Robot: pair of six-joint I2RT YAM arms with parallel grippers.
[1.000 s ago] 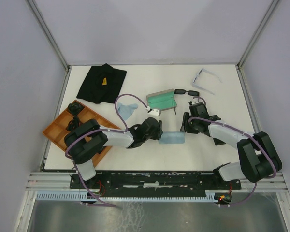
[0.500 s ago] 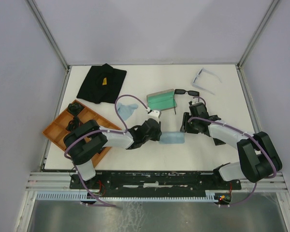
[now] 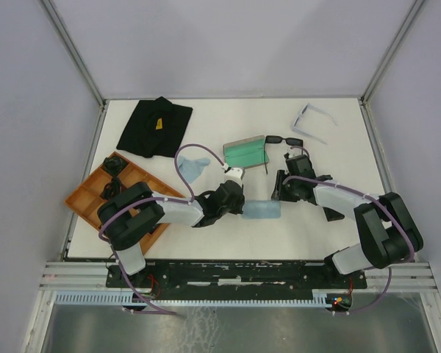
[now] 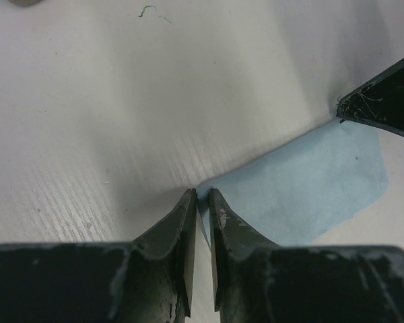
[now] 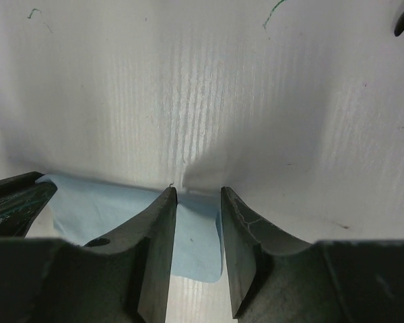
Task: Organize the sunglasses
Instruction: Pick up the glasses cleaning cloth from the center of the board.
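Observation:
The black-framed sunglasses [image 3: 283,140] lie unfolded at the back, just right of an open case with a green lining [image 3: 248,152]. The pale lavender sunglasses [image 3: 312,120] lie further back right. Neither pair is held. A light blue cloth [image 3: 263,211] lies flat between my two grippers. My left gripper [image 3: 243,207] is shut on the cloth's left corner [image 4: 310,192]. My right gripper [image 3: 281,197] is open and low over the cloth's right edge [image 5: 195,242], one jaw on each side of a corner. The tip of a black glasses arm shows at the top right of the right wrist view.
A second light blue cloth [image 3: 193,165] lies left of the case. A black pouch [image 3: 154,126] is at the back left. An orange compartment tray [image 3: 95,195] with dark items sits at the left edge. Frame posts stand at the back corners.
My right arm has shifted slightly left toward the cloth. My left gripper and the cloth have hardly moved.

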